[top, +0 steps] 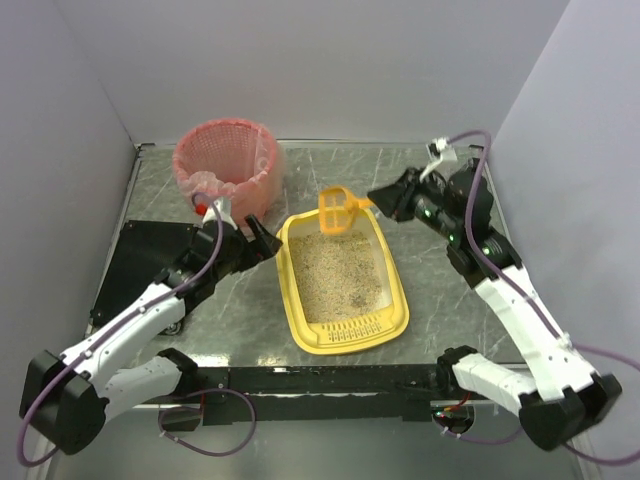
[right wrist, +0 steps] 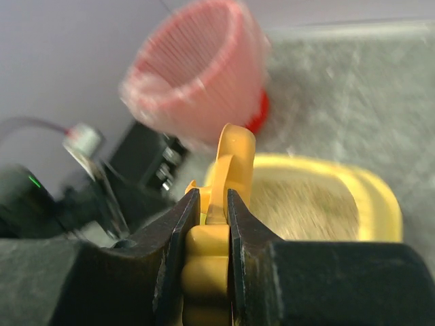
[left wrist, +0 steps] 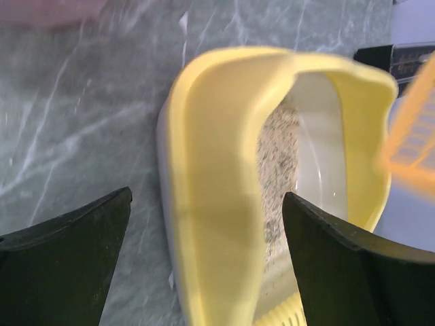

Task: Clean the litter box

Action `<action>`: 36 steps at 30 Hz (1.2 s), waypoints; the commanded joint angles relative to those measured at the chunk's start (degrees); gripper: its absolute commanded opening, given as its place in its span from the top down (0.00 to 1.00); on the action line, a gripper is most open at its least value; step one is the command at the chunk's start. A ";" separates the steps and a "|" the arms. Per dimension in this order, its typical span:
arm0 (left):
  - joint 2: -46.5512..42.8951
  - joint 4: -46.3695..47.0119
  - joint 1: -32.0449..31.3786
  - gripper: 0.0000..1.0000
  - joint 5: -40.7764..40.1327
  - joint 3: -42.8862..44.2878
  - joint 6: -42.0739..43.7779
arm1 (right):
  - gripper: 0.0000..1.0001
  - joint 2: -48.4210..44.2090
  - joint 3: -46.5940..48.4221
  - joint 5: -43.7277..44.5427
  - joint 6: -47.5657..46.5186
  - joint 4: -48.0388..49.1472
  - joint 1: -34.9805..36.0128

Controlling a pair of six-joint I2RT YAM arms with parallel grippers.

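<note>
**The litter box (top: 288, 290) sits in the middle of the table (top: 330, 165)**

We see it is shallow, yellow, and holds beige litter. Its long axis runs far to near, slotted lip toward the arm bases. The left gripper (top: 262, 238) stands open at its far-left corner; the right gripper (top: 385, 203) clamps the orange scoop (top: 338, 208).

The left gripper (left wrist: 205, 197) holds its two dark fingers (left wrist: 68, 265) wide apart at the lower corners of the frame, and between them shows the rounded end of the yellow litter box (left wrist: 211, 136) with beige litter (left wrist: 275, 170) inside, a blurred orange scoop (left wrist: 414, 136) at the right edge and the grey marbled table (left wrist: 81, 102) on the left.
</note>
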 commanded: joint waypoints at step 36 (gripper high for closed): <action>67.65 -38.78 -4.56 0.02 16.96 81.60 74.17 | 1.00 -19.51 -16.67 1.90 -11.89 -19.74 -1.15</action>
